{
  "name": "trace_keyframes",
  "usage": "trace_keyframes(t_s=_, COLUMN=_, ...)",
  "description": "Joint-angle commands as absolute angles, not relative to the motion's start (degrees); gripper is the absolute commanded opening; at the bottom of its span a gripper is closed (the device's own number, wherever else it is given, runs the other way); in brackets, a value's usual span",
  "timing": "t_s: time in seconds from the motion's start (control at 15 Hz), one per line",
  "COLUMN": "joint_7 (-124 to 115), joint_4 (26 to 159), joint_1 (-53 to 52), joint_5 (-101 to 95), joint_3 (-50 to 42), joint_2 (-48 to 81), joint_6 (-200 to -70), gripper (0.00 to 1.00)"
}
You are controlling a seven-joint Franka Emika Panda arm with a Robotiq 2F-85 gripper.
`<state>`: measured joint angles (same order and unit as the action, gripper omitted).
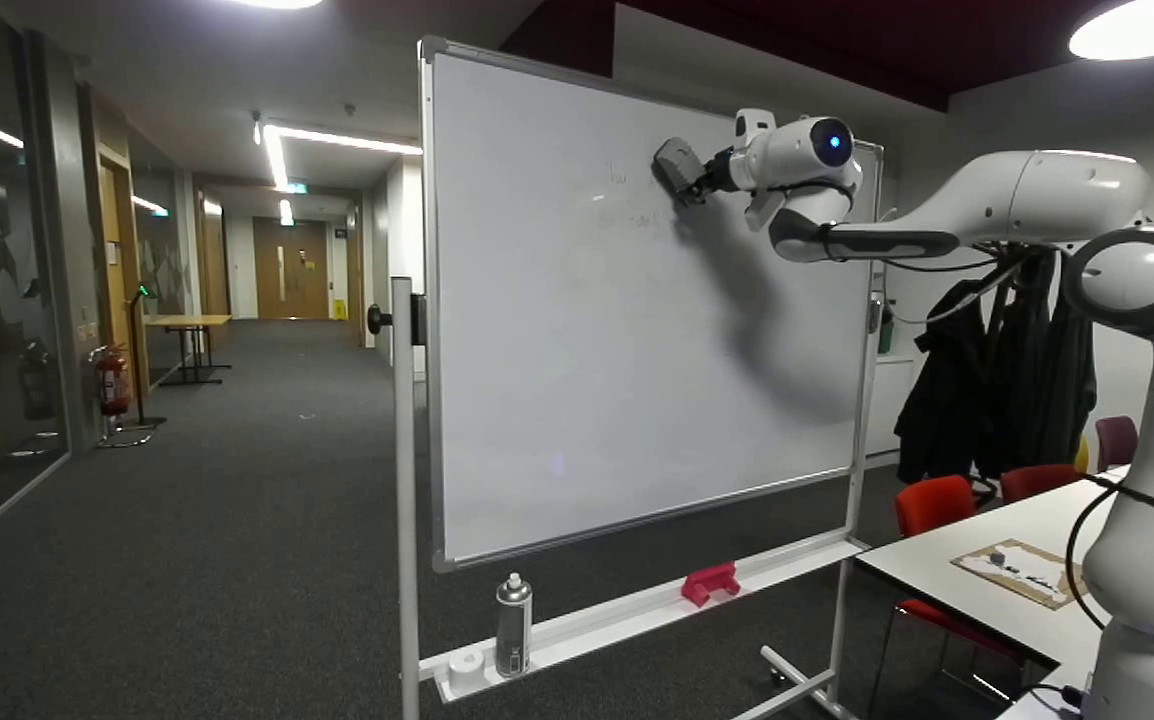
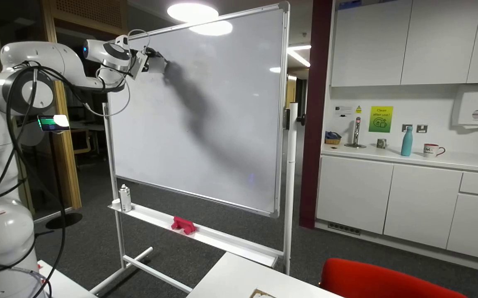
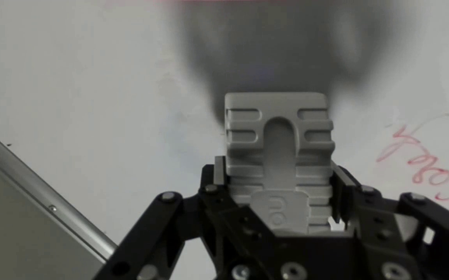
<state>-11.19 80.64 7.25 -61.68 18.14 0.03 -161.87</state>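
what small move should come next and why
Probably shift the grey eraser toward the red scribble, rightward in the wrist view: the end effector grips the eraser close to the whiteboard, and the scribble lies just beside it, uncovered.

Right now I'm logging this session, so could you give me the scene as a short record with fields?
grip: claw shut on eraser
contact: eraser near top of board; touching or just off, cannot tell
writing: red scribble, right of eraser in wrist view
below board: tray with spray can, white roll, red piece
background: counter with teal bottle, mug
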Motion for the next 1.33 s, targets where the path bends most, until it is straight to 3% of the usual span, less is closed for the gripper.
trace_keyframes(t_s=0.0, joint_7=-10.30, joint_4=77.39, joint_1=7.70, joint_5=-61.41, joint_3=17.68, joint_2=2.49, joint_6=-161.27, gripper=0.35)
trace_keyframes(t_s=0.87, joint_7=-12.69, joint_4=94.85, joint_1=6.42, joint_5=-79.96, joint_3=17.76, joint_2=-0.24, joint_6=-161.77, gripper=0.35)
trace_keyframes(t_s=1.27, joint_7=-8.91, joint_4=92.55, joint_1=5.44, joint_5=-74.44, joint_3=18.17, joint_2=-0.64, joint_6=-161.17, gripper=0.35)
